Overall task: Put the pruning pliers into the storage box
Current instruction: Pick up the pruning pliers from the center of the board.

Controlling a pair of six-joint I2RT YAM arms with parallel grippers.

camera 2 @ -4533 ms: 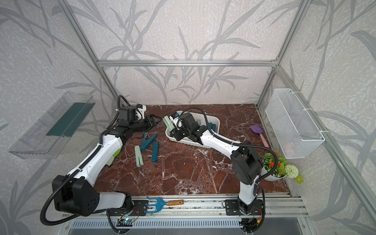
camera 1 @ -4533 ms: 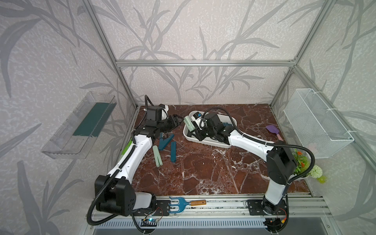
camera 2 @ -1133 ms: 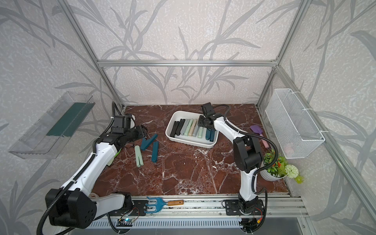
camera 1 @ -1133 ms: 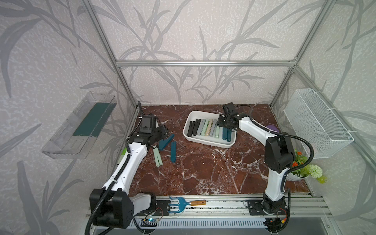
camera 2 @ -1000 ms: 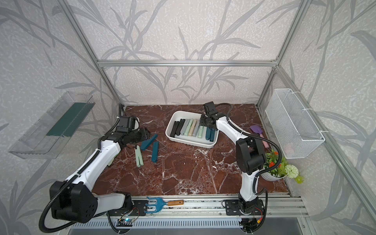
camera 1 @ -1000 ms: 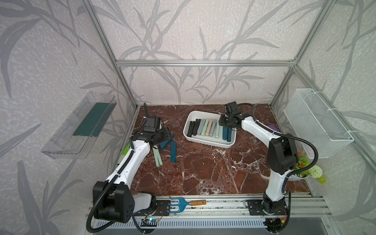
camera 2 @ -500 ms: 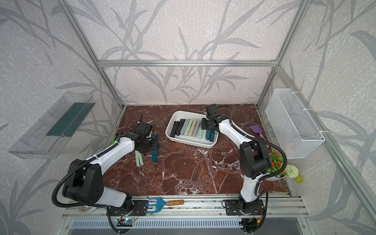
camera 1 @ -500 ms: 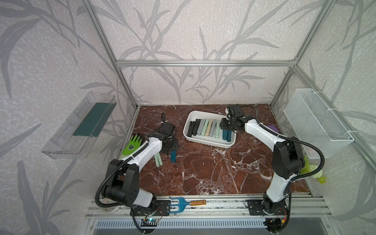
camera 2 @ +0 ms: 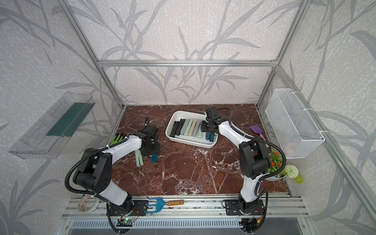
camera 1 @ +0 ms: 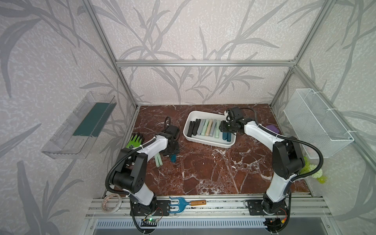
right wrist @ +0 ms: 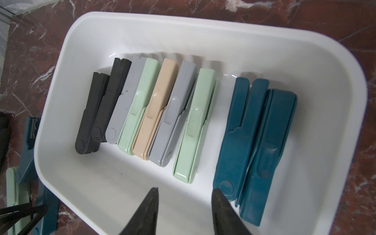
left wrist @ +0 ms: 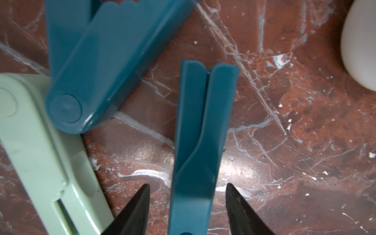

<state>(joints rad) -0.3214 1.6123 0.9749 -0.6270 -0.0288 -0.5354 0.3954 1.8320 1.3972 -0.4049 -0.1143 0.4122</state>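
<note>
Pruning pliers (right wrist: 162, 105): nine laid in storage box (right wrist: 183, 22), three left outside; left gripper (left wrist: 187, 184) spread astride one, right gripper (right wrist: 185, 188) parted, empty.

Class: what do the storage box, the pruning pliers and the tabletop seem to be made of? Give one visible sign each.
Storage box: likely glossy white plastic; soft highlights, rounded corners.
Pruning pliers: probably matte moulded plastic; even colour, raised tabs.
Tabletop: polished marble or imitation; white veins, glare.

Nine folded pruning pliers (right wrist: 160, 105) in white storage box (right wrist: 183, 30), three outside.
</note>
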